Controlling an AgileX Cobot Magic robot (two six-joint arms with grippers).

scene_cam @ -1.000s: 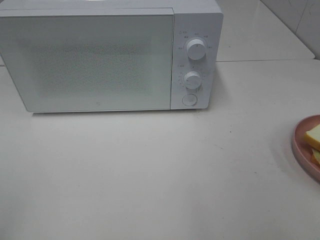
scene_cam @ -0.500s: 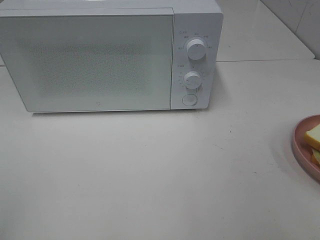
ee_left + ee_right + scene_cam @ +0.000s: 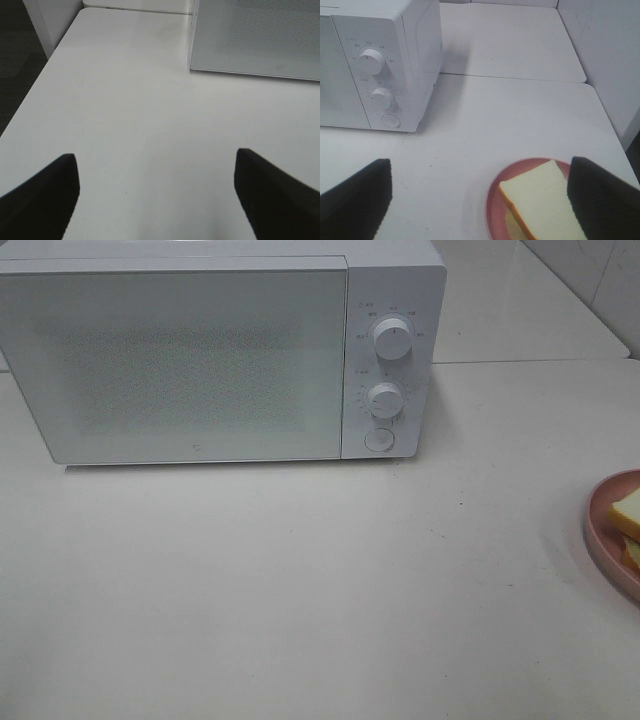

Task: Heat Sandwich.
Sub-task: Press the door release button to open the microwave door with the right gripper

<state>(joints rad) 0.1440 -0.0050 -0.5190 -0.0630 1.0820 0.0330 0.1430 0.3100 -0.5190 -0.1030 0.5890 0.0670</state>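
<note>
Right wrist view, right jaws spread wide, near sandwich (image 3: 540, 202)

White microwave (image 3: 395, 280), grey-speckled door (image 3: 180, 365); pale-yellow sandwich (image 3: 542, 207), orange edge; pink plate (image 3: 491, 205).

No text can be read with certainty. Small grey markings are printed on the control panel of the microwave (image 3: 410, 280), around the upper dial (image 3: 393, 338) and the lower dial (image 3: 385, 399), but they are too small to be made out. A tiny mark (image 3: 196, 451), possibly a brand logo, is seen low on the door (image 3: 180, 360).
</note>
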